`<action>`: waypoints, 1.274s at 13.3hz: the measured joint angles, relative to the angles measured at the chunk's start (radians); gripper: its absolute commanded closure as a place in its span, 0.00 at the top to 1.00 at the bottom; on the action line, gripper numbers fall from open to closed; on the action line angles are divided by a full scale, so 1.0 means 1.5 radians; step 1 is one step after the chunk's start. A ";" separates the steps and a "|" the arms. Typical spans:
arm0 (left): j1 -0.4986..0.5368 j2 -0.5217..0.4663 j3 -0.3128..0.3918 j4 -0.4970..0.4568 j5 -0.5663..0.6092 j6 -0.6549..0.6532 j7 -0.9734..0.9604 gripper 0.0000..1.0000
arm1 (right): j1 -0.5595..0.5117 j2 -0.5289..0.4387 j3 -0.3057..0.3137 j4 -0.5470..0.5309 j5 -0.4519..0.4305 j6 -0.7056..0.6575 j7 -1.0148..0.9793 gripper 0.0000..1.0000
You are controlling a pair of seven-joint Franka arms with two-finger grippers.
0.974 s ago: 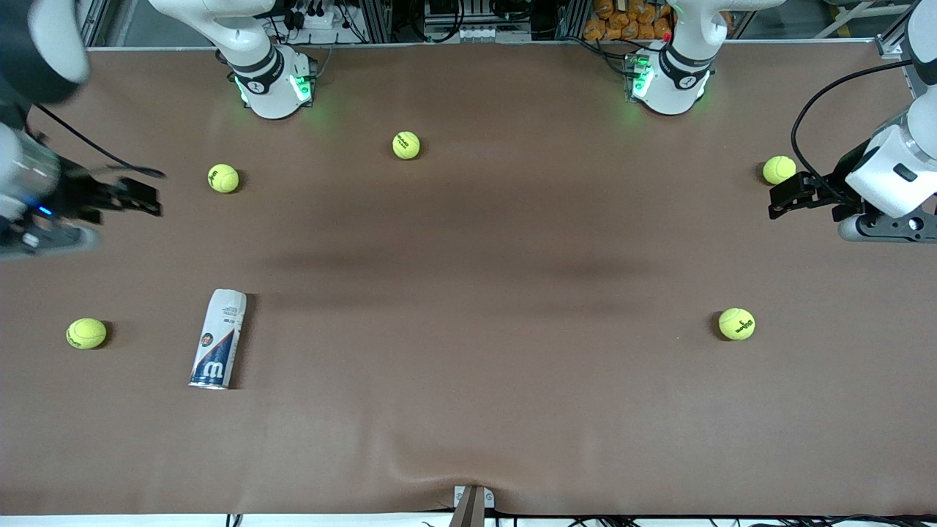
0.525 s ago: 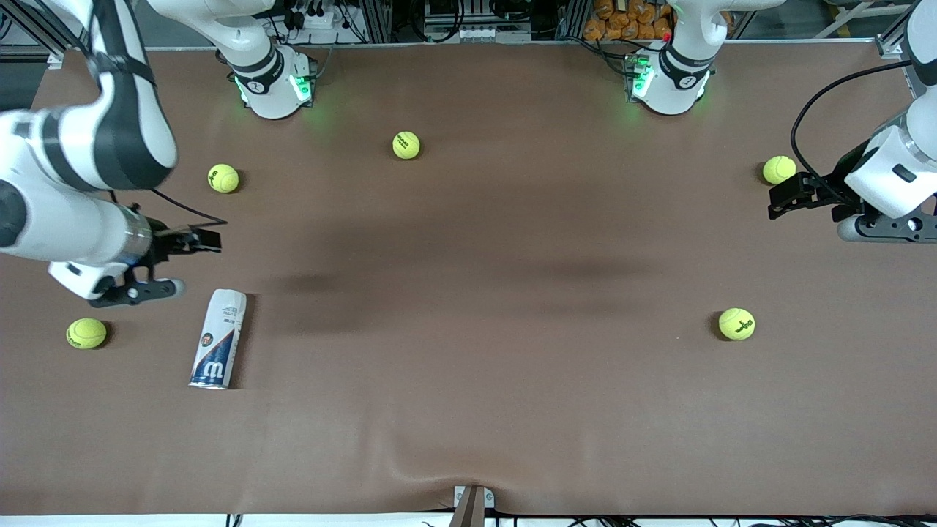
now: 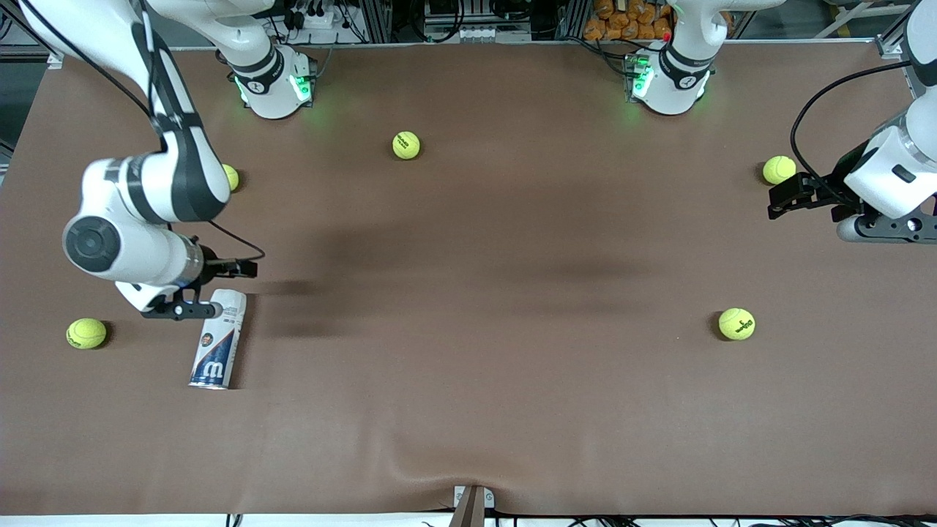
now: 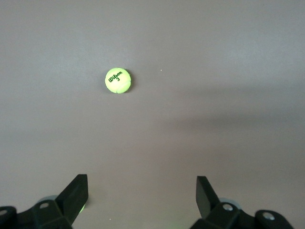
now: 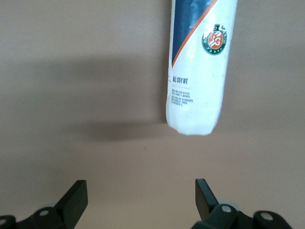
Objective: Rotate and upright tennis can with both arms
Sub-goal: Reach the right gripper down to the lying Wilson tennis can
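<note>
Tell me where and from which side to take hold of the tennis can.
Grip the tennis can across its round body near the white end, coming straight down from above. It lies flat on the table, its long axis running toward the front camera, so the curved sides face both ends of the table. The open right end effector hangs just over that end.

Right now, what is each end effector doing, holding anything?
Left end effector: open, empty, over bare table.
Right end effector: open, empty, near the tennis can.
</note>
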 measured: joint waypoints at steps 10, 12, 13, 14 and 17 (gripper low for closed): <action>0.000 0.000 0.000 0.000 0.000 0.000 0.000 1.00 | -0.012 0.060 -0.009 0.004 -0.064 0.063 0.049 1.00; 0.000 0.000 0.000 0.000 0.000 0.000 0.000 1.00 | -0.019 0.079 -0.010 0.020 -0.066 0.068 0.049 1.00; 0.000 0.000 0.000 0.000 -0.001 0.000 0.000 1.00 | -0.023 0.091 -0.010 0.031 -0.067 0.069 0.049 1.00; 0.000 0.000 0.000 0.000 -0.006 0.000 0.000 1.00 | -0.026 0.100 -0.010 0.039 -0.069 0.070 0.049 1.00; 0.000 0.000 0.000 -0.001 -0.012 0.000 0.000 1.00 | -0.028 0.125 -0.010 0.062 -0.087 0.081 0.049 1.00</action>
